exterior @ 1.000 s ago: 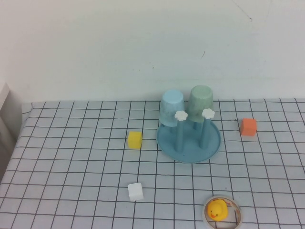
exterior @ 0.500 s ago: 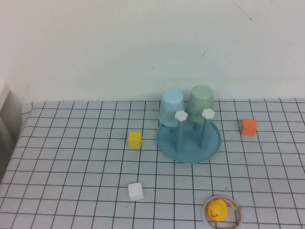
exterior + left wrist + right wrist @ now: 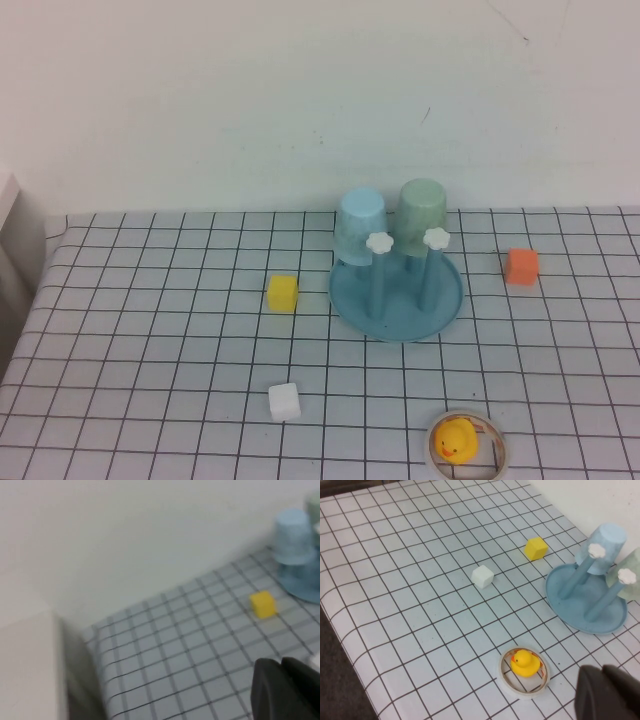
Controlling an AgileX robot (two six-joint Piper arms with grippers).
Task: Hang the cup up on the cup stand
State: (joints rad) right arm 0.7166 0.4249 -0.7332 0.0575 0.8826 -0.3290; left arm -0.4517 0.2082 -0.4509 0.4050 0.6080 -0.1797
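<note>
Hanging upside down on the stand (image 3: 398,300): the cup (image 3: 423,212), mint green, on a back peg, right of the blue cup (image 3: 361,226) on its own peg. Two front pegs bare, each topped by a white flower knob (image 3: 379,242). Stand on the checked counter (image 3: 150,340) near the back wall. Yellow block (image 3: 283,292) left of the stand, well apart; white block (image 3: 284,401) nearer the robot; orange block (image 3: 521,266) off to the right. Yellow duck (image 3: 456,440) inside a ring (image 3: 494,447) at the near edge. Left gripper (image 3: 287,690) above the counter's left part, pressed together, holding nothing. Right gripper (image 3: 607,692) above the near right part, well above the counter, likewise pressed together and empty.
</note>
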